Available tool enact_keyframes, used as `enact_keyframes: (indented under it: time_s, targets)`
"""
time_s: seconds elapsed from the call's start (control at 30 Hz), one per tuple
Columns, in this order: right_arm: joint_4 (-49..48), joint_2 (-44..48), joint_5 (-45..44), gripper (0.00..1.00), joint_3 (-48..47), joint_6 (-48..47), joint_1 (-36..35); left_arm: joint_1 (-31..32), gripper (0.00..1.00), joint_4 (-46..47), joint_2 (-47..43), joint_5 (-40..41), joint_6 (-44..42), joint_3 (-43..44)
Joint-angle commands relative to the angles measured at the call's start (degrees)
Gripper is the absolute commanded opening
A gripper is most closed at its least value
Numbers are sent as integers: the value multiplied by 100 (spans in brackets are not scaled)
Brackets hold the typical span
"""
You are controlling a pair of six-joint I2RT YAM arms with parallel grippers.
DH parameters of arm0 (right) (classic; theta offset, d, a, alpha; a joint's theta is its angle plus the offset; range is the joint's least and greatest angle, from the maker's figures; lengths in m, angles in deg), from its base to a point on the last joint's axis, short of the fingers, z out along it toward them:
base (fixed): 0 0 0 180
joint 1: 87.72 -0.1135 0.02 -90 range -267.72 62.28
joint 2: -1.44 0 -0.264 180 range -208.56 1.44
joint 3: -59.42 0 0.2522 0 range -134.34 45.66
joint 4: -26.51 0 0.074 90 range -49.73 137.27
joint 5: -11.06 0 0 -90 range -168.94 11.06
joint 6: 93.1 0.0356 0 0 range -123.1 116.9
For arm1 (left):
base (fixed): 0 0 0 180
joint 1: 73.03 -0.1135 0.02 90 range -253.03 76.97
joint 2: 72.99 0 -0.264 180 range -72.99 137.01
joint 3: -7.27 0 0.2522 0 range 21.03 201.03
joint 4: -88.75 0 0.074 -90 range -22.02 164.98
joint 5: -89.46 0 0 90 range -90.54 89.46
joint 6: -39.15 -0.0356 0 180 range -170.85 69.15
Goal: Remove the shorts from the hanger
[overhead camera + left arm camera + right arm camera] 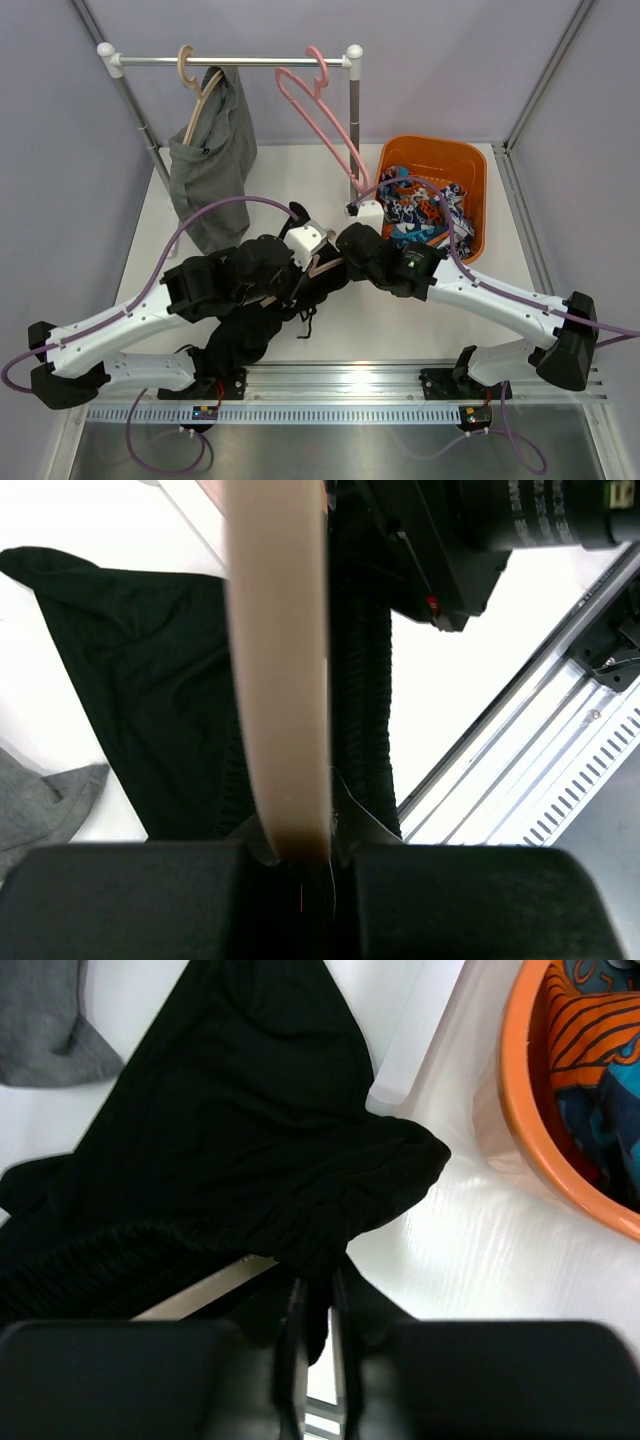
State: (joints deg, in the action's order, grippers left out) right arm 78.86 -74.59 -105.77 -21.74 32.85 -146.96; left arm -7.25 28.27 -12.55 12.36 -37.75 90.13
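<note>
Above the surface, centre: black shorts [240,1140] held bunched, half-hiding beige hanger [278,660].
Left tool [300,865]: clamping hanger bar.
Right tool [312,1310]: pinching black waistband; fingertips buried in fabric.
Grey shorts [210,170]: hanging on rail [260,60].

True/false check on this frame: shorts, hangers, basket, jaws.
1. The grey shorts hang on the rail. True.
2. The pink hanger carries the black shorts. False: it is bare; the black shorts are on the beige hanger.
3. The printed shorts lie in the orange basket. True.
4. The left gripper is open. False: its jaws are shut on the beige hanger.
5. The right gripper pinches grey fabric. False: it pinches the black shorts.
</note>
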Motion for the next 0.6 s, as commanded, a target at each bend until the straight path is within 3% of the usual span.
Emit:
enact_keyframes:
  time_s: [0.0,0.1,0.37,0.57]
  targets:
    - [-36,79,-551,9,-405,18,88,58,0,208,-182,-578,-176,332]
    - [122,167,-578,0,-441,-43,430,163,0,41,-208,-649,-308,306]
    - [-97,651,-121,0,16,-307,1608,234,0,57,-884,-807,-405,69]
    - [-185,580,151,0,42,-325,1635,234,0,355,-1421,-650,-405,33]
